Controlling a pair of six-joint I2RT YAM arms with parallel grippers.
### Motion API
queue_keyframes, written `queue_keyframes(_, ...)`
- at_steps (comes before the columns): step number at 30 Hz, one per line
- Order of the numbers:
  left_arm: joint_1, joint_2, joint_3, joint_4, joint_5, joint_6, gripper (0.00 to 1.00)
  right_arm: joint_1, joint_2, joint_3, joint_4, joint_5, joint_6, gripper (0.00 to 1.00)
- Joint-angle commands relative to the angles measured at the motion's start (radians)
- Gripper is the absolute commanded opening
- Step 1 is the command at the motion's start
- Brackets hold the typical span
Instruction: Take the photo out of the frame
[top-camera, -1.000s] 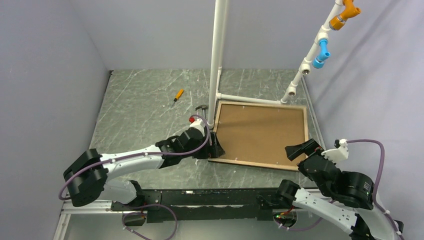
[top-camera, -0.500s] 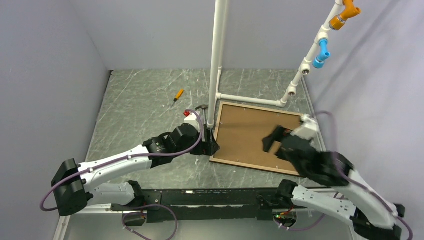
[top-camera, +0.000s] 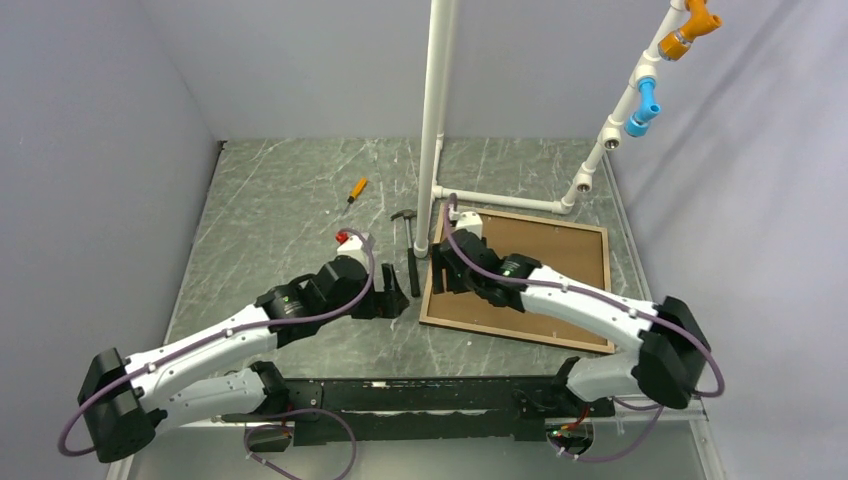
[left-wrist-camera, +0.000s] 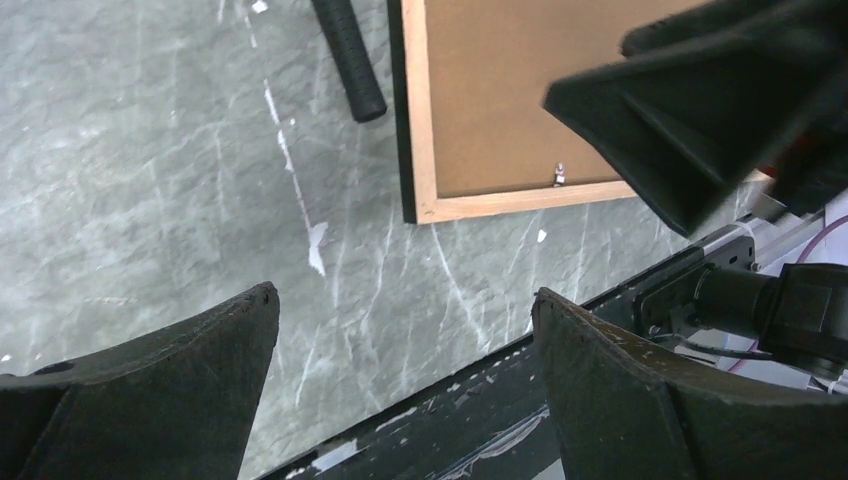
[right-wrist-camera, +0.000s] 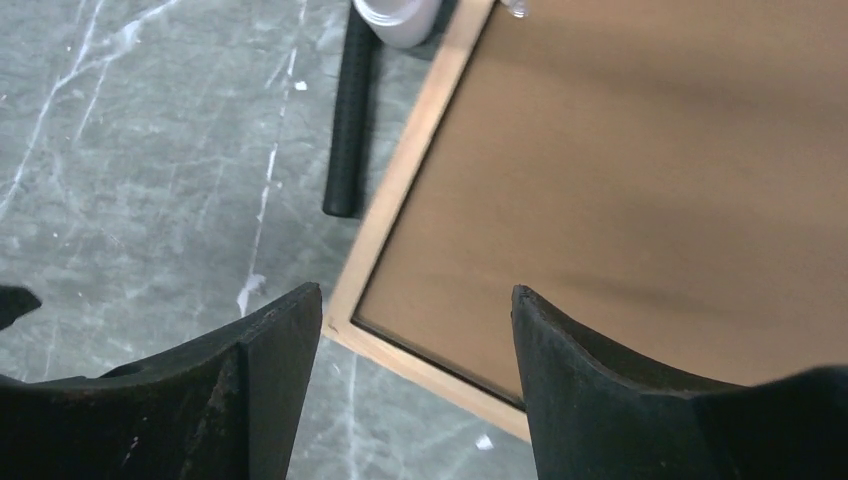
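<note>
The frame (top-camera: 515, 334) lies face down on the table, right of centre; its pale wood rim and black outer edge (left-wrist-camera: 403, 120) show. The brown back board of the photo (top-camera: 560, 262) fills it; the printed side is hidden. My right gripper (top-camera: 440, 275) hovers open above the frame's left edge. In the right wrist view its jaws straddle the near left corner of the rim (right-wrist-camera: 400, 190) and board (right-wrist-camera: 620, 170) without touching. My left gripper (top-camera: 393, 303) stands open over bare table just left of that corner (left-wrist-camera: 420, 210), holding nothing.
A black-handled hammer (top-camera: 410, 252) lies along the frame's left side. A white pipe stand (top-camera: 432, 130) rises at the frame's far left corner, its base pipe (top-camera: 500, 198) running behind the frame. A small orange screwdriver (top-camera: 356, 189) lies farther back left.
My right arm has swung from the right side across the board to the frame's left edge. My left gripper has drawn back leftward off the frame's near corner.
</note>
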Motion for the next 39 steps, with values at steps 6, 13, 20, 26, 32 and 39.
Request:
queue_keyframes(6,0.022,-0.144,-0.079,-0.068,-0.012,-0.045,0.99,0.161,0.27,0.089,0.087,0.163,0.18,0.7)
queue_keyframes(13,0.026,-0.202,-0.103,-0.073,0.013,-0.063,1.0,0.198,0.382,0.089,0.078,0.242,0.232,0.52)
queue_keyframes(20,0.027,-0.237,-0.095,-0.083,0.005,-0.065,0.99,0.218,0.454,0.132,0.095,0.227,0.22,0.46)
queue_keyframes(26,0.027,-0.25,-0.09,-0.088,0.011,-0.059,0.99,0.24,0.501,0.178,0.059,0.247,0.242,0.46)
queue_keyframes(32,0.027,-0.26,-0.084,-0.096,0.007,-0.055,0.99,0.254,0.539,0.156,-0.013,0.292,0.331,0.4)
queue_keyframes(39,0.026,-0.243,-0.07,-0.1,0.006,-0.044,0.99,0.341,0.456,0.068,0.006,0.331,0.32,0.25)
